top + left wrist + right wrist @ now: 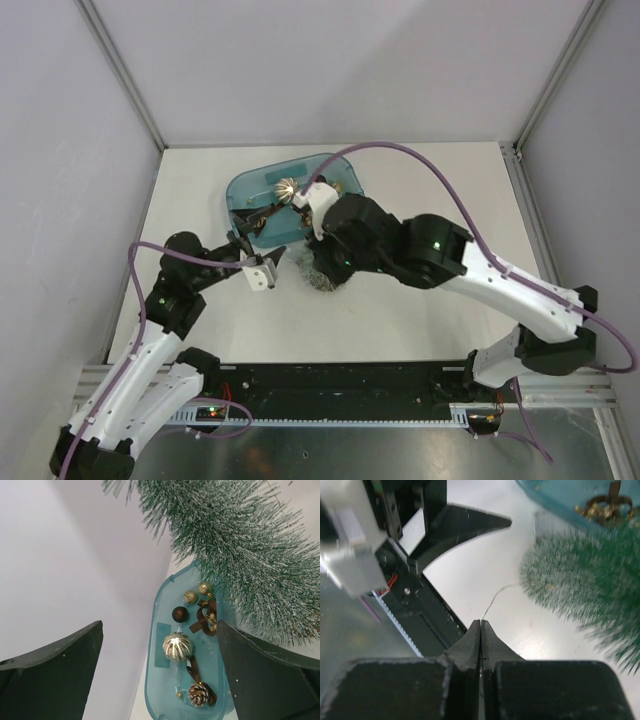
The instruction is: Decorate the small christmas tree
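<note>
The small christmas tree stands on the table beside the blue tub. It is blurred in the right wrist view and mostly hidden under the right arm in the top view. My right gripper is shut on a thin thread that runs to the tree's needles. My left gripper is open and empty, facing the tub and close to the tree; it also shows in the top view.
The tub holds a ribbed gold ball, a brown ball, two small gold balls, a brown ribbon bow and a pine cone. White walls enclose the table. The left gripper's finger is close to my right gripper.
</note>
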